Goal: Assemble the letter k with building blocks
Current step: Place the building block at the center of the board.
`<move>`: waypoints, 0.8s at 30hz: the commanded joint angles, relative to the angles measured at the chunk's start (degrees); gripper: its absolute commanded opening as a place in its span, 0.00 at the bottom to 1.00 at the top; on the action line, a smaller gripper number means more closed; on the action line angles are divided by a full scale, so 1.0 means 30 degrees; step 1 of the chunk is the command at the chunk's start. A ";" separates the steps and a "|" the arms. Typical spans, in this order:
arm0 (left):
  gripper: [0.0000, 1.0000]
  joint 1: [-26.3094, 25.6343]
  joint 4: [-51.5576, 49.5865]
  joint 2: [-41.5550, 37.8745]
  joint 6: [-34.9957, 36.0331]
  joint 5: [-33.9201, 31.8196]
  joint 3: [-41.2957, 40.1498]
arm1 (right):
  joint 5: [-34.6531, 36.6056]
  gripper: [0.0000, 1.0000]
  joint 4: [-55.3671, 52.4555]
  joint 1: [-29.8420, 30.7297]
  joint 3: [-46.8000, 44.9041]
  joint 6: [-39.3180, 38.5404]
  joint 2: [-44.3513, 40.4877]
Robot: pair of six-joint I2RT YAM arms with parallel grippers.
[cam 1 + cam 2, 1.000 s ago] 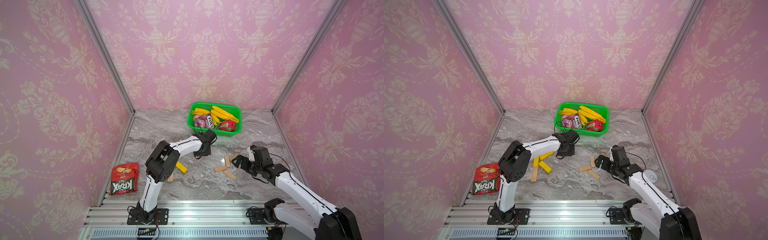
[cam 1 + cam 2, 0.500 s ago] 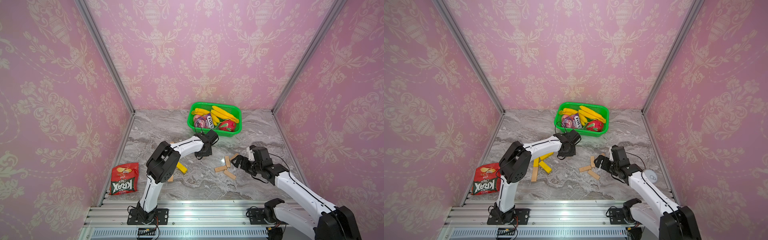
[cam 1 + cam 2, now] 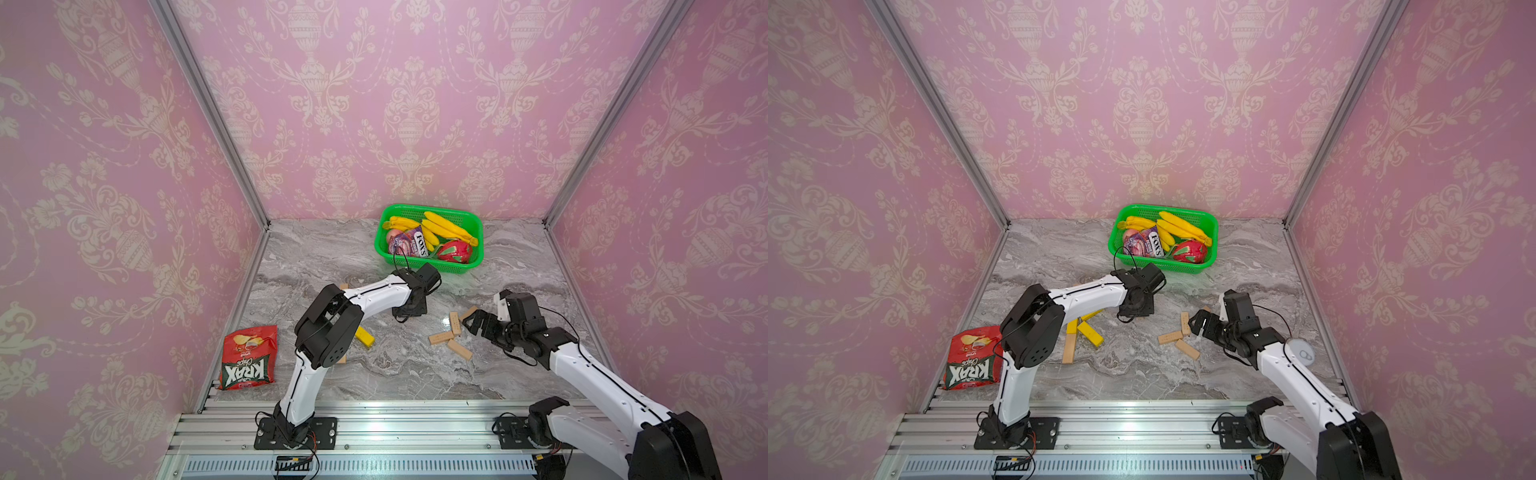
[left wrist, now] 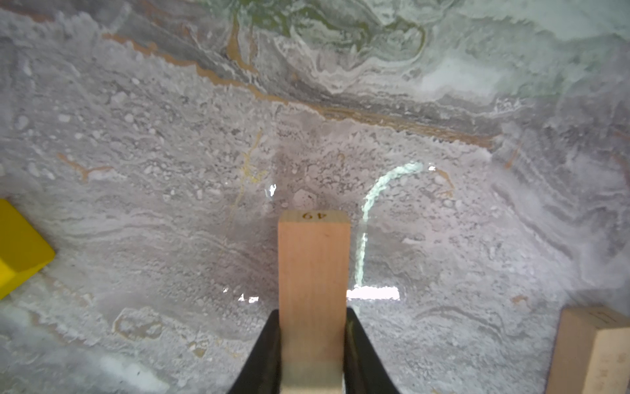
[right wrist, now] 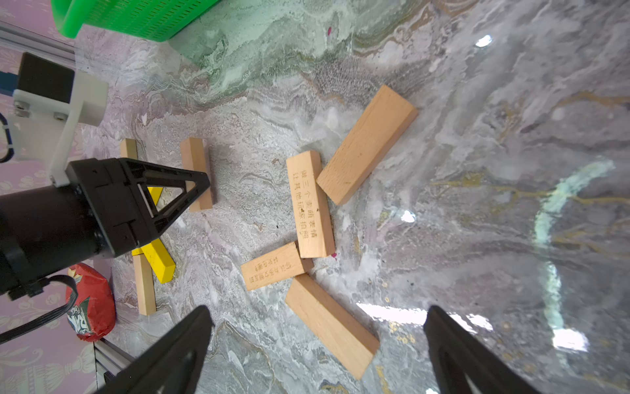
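Observation:
My left gripper [image 4: 313,315] is shut on a tan wood building block [image 4: 313,259] that points down at the marble; in both top views this gripper [image 3: 409,309] [image 3: 1136,309] hangs mid-table in front of the basket. Left of it lie yellow blocks [image 3: 1090,332] and a wood block [image 3: 1069,348], partly hidden under the arm. My right gripper [image 5: 318,308] [image 3: 471,322] stands open beside several loose wood blocks [image 5: 310,204] [image 3: 441,337], with nothing between its fingers. No finished letter k shows.
A green basket [image 3: 380,245] with bananas and snack packs stands at the back. A red chips bag [image 3: 247,357] lies at the front left by the wall. A white round thing [image 3: 1302,353] sits beside my right arm. Metal rails run along the front edge.
My left gripper has drifted slightly to the right with the wood block in it. The right arm has not moved.

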 commanded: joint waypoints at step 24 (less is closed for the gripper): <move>0.63 -0.0232 -0.0213 0.0384 0.0607 -0.0764 -0.0066 | -0.0135 1.00 -0.0722 -0.0362 -0.0137 -0.0537 -0.0595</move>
